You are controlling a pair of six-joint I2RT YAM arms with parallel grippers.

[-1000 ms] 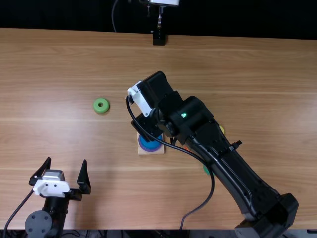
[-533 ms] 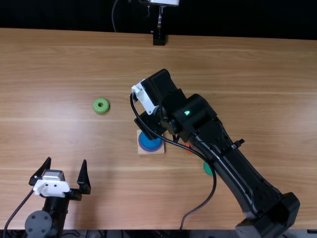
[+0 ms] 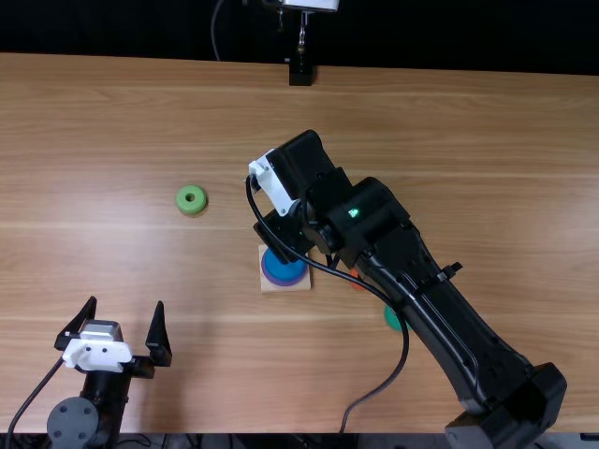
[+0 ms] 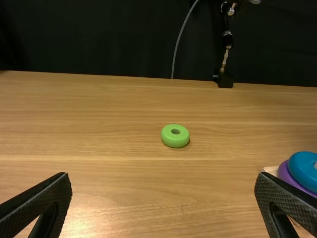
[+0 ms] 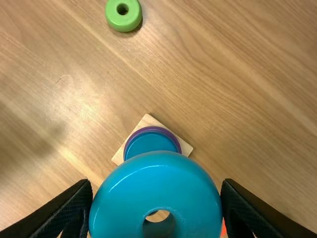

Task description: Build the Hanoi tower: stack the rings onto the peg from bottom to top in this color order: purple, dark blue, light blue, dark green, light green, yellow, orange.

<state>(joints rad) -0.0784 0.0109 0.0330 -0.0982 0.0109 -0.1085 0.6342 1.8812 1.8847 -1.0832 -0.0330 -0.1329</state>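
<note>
One light blue ring [image 5: 153, 183] is gripped in the right gripper [image 3: 284, 234], jaws broadly apart, over one base [image 5: 148, 120] with one purple ring [image 4: 284, 174], one dark blue ring [image 5: 151, 144]. Left gripper [image 3: 125, 304]: wide open, empty. Three other rings [image 3: 182, 200] are on wooden table [image 3: 112, 168]; behind is dark.

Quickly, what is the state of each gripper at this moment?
Left gripper: open, with nothing between its fingers.
Right gripper: closed on a glossy light blue ring, one finger at each side.
</note>
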